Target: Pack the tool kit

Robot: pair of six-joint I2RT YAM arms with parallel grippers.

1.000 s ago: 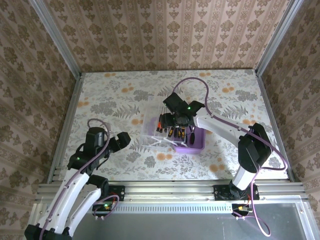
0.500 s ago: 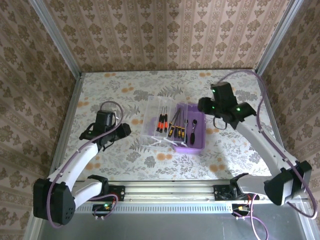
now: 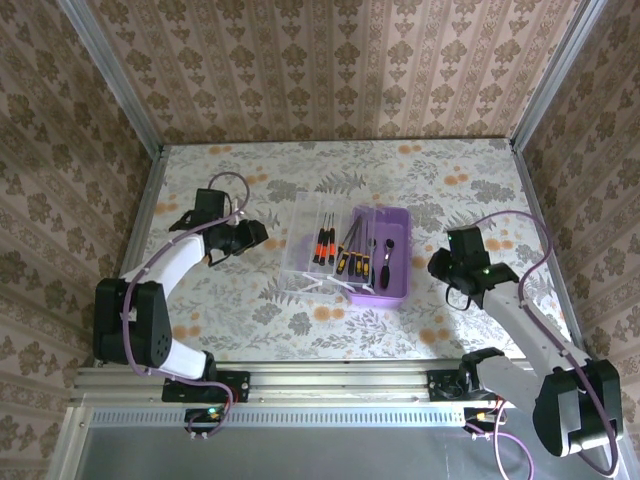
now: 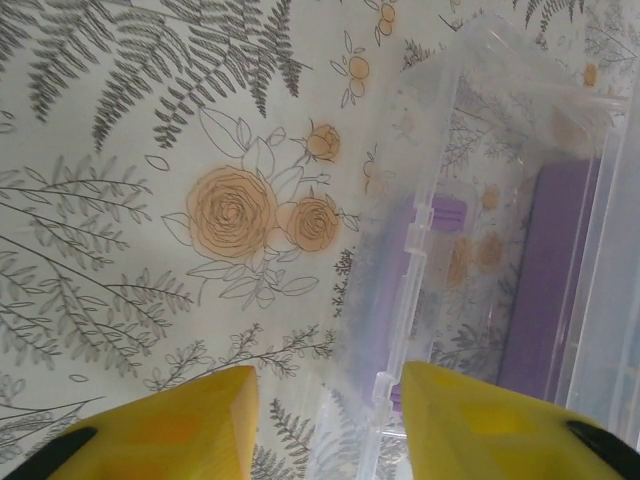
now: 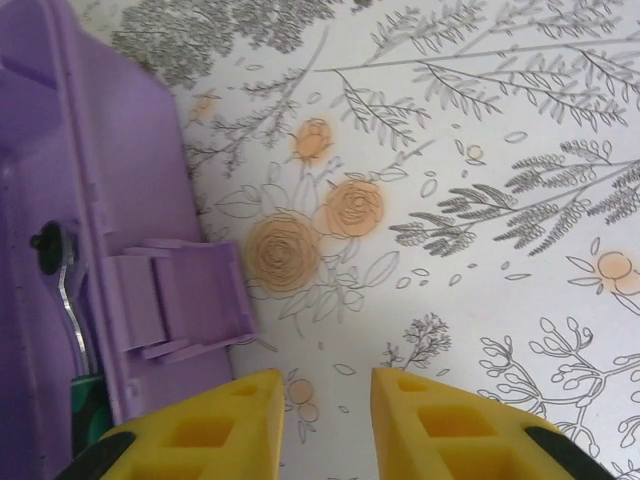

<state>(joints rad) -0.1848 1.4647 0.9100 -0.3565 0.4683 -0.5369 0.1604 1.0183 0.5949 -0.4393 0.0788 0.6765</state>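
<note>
Nearest the bases, the right tool (image 5: 328, 432) hangs low over the tabletop (image 5: 480, 200) just beside the purple box (image 5: 90, 150), its fingers a little apart and pinching nothing. Between the arms the tool kit (image 3: 395, 292) lies open mid-tabletop, with screwdrivers (image 3: 322, 247) in the lid half and along the seam with the box. Beyond it the left tool (image 4: 328, 430) is spread. The outer edge of the clear lid (image 4: 480, 180) appears beyond its empty gap, with no contact.

The step in hand is judged to be folding the lid shut. The left tool should catch the lid's free edge and swing it over evenly while the right steadies the box, since loose screwdrivers may slide.

The right wrist view brings out the latch (image 5: 180, 300) and a ratchet (image 5: 62, 290) inside. The overhead view gives the layout, with both tools flanking the kit.
</note>
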